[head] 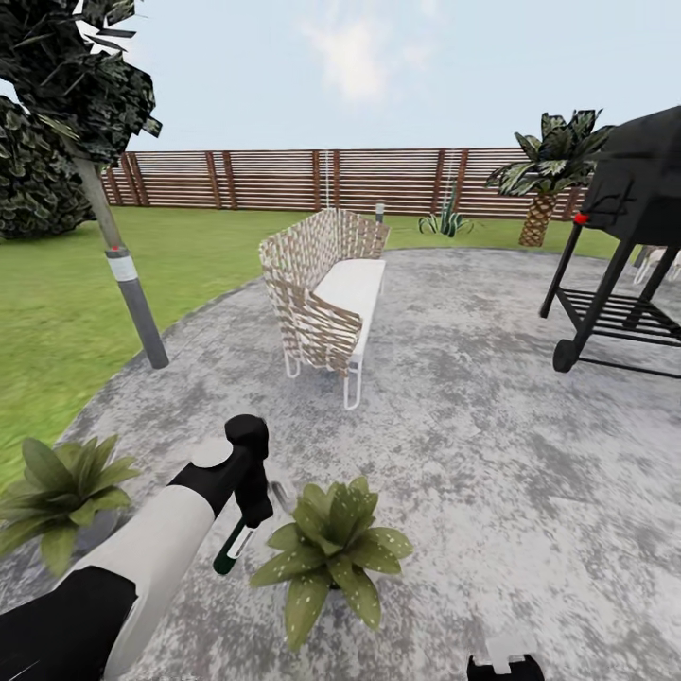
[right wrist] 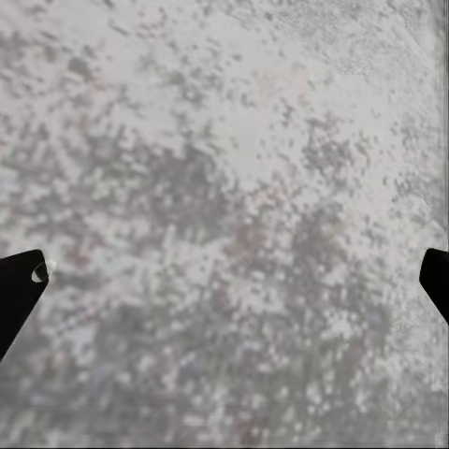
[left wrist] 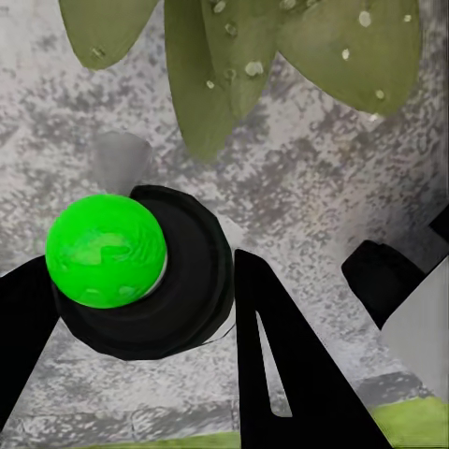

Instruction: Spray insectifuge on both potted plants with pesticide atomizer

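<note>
Left pincer (left wrist: 140, 309): closed around the pesticide atomizer (head: 234, 547), one dark finger on each side of the bottle; it hangs at the end of the white and black forearm.
Atomizer: from the head view it is a slim dark green bottle with a white label, tilted, just beside the near potted plant (head: 336, 553). In the left wrist view I look down its length at a bright green round end inside a black ring.
Near plant: its leaves carry pale specks, seen from the head and again in the left wrist view (left wrist: 234, 56), so I judge that spray has landed here.
Second plant (head: 59, 487): stands at the edge of the patio (head: 473, 454) by the lawn (head: 47, 303), to the left of the arm; its leaves look plain green.
Right pincer (right wrist: 224, 281): wide apart, holding nothing, only paving under it.
Step in hand: spraying the near plant, bottle already picked up.
Next move: I would guess more spray over the leaves without specks, then a swing left to bring the nozzle over the second plant.
Beyond: wicker sofa (head: 326, 284), black grill (head: 629, 236), fence (head: 284, 178).
</note>
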Motion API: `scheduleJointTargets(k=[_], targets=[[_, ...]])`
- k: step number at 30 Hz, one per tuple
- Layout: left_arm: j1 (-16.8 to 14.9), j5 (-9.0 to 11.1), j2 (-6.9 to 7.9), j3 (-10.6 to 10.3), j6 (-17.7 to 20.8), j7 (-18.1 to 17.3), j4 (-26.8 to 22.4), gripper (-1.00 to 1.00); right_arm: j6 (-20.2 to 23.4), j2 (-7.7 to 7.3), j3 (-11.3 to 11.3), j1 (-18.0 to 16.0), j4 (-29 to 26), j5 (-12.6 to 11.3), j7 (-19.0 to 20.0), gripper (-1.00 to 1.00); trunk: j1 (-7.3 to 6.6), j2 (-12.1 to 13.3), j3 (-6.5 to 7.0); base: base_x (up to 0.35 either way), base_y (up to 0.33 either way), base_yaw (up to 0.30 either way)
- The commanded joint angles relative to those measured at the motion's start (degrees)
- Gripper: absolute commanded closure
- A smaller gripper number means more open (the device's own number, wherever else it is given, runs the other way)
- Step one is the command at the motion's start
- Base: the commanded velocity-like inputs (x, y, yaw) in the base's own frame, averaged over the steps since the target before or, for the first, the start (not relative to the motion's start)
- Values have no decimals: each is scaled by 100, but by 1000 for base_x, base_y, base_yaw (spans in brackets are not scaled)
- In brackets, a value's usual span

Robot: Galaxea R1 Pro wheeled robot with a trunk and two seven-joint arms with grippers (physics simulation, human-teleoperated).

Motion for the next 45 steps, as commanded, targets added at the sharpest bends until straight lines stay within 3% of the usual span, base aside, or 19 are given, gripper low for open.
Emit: scheduleJointTargets(k=[1,20,23,25,28,31,39,45], targets=[[-1,-41,3,-7,61,-54,-8,100,-21,1,-48,-7,9,59,-18,-100,-4,-2,-5,-231,251,-262],[25,-34,40,0,61,-54,1,100,-21,1,-41,-5,9,59,-18,-100,-4,-2,-5,-27,225,-260],[41,-332,41,-6,64,-54,1,100,-26,-2,-40,-5,9,61,-18,-100,-4,-2,-5,0,275,-40],[42,-682,43,0,85,-54,1,100,-29,-7,-40,-5,15,67,-18,-100,-4,-2,-5,0,91,-8],[43,-804,151,13,102,-54,1,100,-23,-8,-39,-6,18,68,-18,-100,-4,-2,-5,0,17,-1],[143,-804,256,40,116,-54,1,100,-21,-8,-39,-5,14,68,-11,-100,-4,-2,-5,0,2,0],[311,-551,254,125,124,-54,1,100,-21,-8,-39,-7,16,68,-9,-100,-4,-2,-5,74,77,0],[407,-522,236,133,122,-54,4,100,-21,0,-39,-5,10,68,-9,-100,-4,-2,-5,216,116,-4]])
